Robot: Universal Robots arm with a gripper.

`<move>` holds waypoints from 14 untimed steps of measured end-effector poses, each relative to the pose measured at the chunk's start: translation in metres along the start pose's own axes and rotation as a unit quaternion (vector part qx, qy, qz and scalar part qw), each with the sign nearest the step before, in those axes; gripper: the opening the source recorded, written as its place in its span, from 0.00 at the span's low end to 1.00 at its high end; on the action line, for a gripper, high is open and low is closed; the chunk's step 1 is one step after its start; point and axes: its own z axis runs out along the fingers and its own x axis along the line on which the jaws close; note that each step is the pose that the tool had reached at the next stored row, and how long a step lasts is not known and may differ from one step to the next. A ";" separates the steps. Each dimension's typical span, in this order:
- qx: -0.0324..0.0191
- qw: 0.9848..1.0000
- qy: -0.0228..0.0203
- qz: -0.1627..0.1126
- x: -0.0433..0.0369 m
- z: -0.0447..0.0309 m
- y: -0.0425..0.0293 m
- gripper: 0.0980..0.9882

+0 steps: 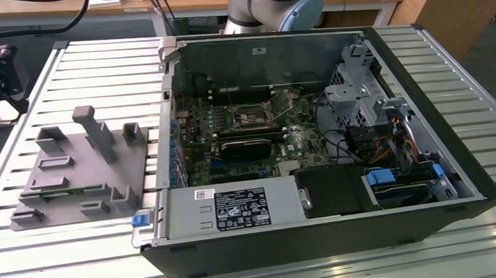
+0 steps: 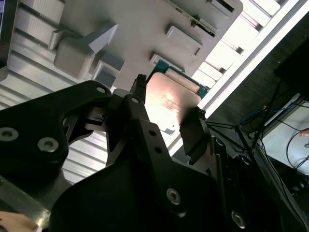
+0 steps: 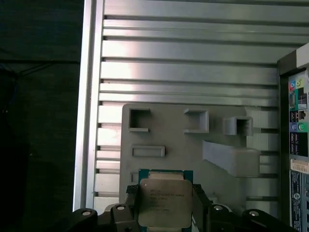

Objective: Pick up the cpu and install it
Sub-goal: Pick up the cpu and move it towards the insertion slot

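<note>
The gripper (image 3: 165, 195) has its black jaws drawn in against two opposite edges of the cpu (image 3: 164, 205), clamping it. In both wrist views the chip sits between the fingertips (image 2: 139, 89), metal lid facing the camera, with a thin green board edge showing along one side. It lies over the grey tray (image 3: 169, 140); it is lifted clear of the tray.

The desk (image 1: 86, 64) is ribbed aluminium, with long parallel slats that shine under the light. In the exterior view the tray (image 1: 66, 178) lies at the left, a matte plastic plate with upright posts and box-shaped pockets. The open black case (image 1: 320, 249) fills the centre and right, and inside it are a green motherboard (image 1: 231, 146) with a square socket (image 1: 251, 118) and a silvery power supply (image 1: 234, 209) near the lower edge. The arm's grey base (image 1: 276, 6) stands at top centre, in front of wooden furniture. Dark floor borders the desk.
</note>
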 end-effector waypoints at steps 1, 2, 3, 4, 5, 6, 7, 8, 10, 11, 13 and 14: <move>0.000 1.000 0.000 0.000 -0.0001 -0.0026 0.0002 0.49; 0.000 1.000 0.000 0.000 -0.0003 -0.0049 0.0005 0.49; 0.000 1.000 -0.001 0.000 -0.0008 -0.0065 0.0006 0.49; 0.000 1.000 -0.001 0.001 -0.0022 -0.0073 0.0007 0.49; 0.000 1.000 -0.001 0.001 -0.0037 -0.0076 0.0008 0.49; 0.000 1.000 -0.001 0.002 -0.0057 -0.0077 0.0009 0.49; 0.000 1.000 -0.001 0.002 -0.0080 -0.0076 0.0010 0.49; 0.000 1.000 -0.001 0.002 -0.0106 -0.0077 0.0010 0.49; 0.000 1.000 -0.001 0.003 -0.0152 -0.0076 0.0011 0.49; 0.000 1.000 -0.001 0.003 -0.0167 -0.0083 0.0012 0.49; 0.000 1.000 -0.001 0.004 -0.0177 -0.0133 0.0017 0.49; 0.000 1.000 -0.001 0.004 -0.0178 -0.0165 0.0020 0.49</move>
